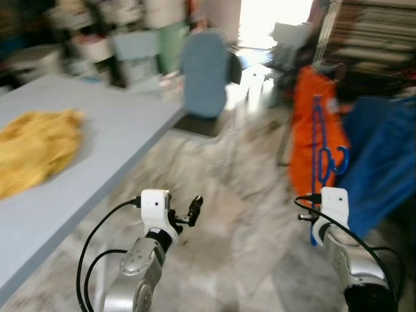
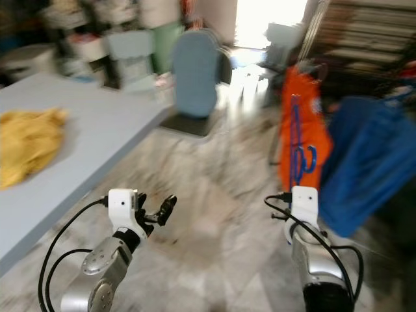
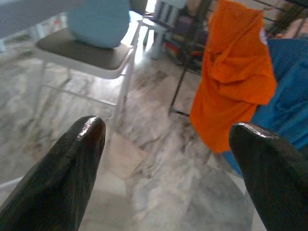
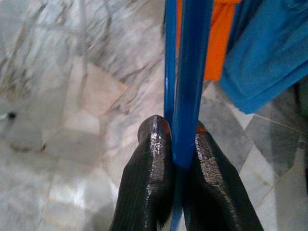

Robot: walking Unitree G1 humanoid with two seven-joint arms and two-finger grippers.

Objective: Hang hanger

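A blue plastic hanger stands upright in front of an orange garment at the right. My right gripper is shut on the hanger's lower bar; its two black fingers press on either side of the bar. The right arm's wrist sits low at the right, just below the hanger. My left gripper is held low at the left over the floor, open, with nothing between its fingertips.
A grey table with a yellow cloth runs along the left. A chair with a blue back stands ahead. The orange garment and a blue garment hang on a rack at the right. Marble floor lies between.
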